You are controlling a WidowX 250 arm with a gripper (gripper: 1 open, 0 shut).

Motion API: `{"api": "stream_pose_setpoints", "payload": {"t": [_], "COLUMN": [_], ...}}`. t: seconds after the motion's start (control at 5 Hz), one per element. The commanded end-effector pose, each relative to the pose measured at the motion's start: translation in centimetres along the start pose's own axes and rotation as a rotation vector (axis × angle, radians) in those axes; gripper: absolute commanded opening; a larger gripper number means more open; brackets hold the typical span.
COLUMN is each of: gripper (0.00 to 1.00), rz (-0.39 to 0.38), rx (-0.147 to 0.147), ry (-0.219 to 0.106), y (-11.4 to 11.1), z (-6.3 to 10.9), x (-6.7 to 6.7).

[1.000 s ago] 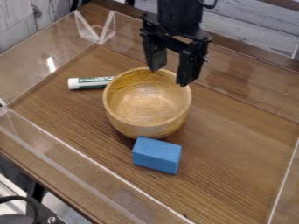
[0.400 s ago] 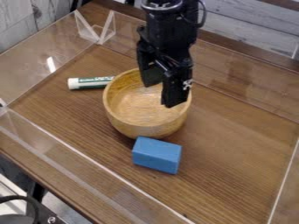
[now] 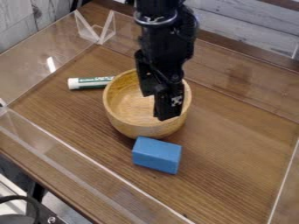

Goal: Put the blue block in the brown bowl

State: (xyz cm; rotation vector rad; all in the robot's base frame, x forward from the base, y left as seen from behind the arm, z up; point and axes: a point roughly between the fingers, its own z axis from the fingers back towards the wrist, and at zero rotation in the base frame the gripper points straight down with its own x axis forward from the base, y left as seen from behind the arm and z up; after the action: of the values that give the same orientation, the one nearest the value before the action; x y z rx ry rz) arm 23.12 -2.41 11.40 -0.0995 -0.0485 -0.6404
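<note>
Pincer: the black robot gripper, its two dark fingers spread apart, reaches down from the top of the frame and hangs over the bowl, its fingertips pointing downward with nothing gripped between them.

Arm: the black jointed robot arm enters at the top edge, a dark cable looping beside it, and blocks part of the view of the bowl's far side.

Bowl: the round light-brown wooden bowl, thick-walled and smooth-rimmed, sits upright beneath the gripper, its pale inner wall visible on the near and left sides; the part behind the fingers is hidden.

Block: the solid bright-blue rectangular block lies on the wooden surface outside the bowl, just beside its near side, toward the bottom of the picture and well apart from the gripper's fingers.

Marker: the thin white marker with a green cap lies on its side near the bowl, to the left of its rim in the picture, one end pointing toward it.

Table: the brown wooden tabletop, its grain showing, carries bowl, block and marker, and stretches away to the right of the picture.

Border: a clear, glossy strip runs diagonally along the left side of the tabletop, catching pale reflections.

Corner: a curved black cable bends through the lower left, beside dark objects too indistinct to name.
</note>
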Motion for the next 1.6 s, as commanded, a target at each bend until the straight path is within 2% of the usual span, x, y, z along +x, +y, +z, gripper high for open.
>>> {"api": "stream_pose_setpoints", "payload": {"t": [0.0,0.4,0.8,1.4], "gripper": [1.00,1.00,1.00,1.00], "rz": [-0.048,-0.124,-0.172,-0.185], "rx": [0.035,0.056,0.069,0.087], "ry": [-0.040,-0.037,-0.019,-0.007], "y": [-0.5,-1.3,-1.5,-1.4], "z": [0.6,-0.7,-3.2,-5.5], "x": [0.1,-0.5,-0.6,-0.8]}}
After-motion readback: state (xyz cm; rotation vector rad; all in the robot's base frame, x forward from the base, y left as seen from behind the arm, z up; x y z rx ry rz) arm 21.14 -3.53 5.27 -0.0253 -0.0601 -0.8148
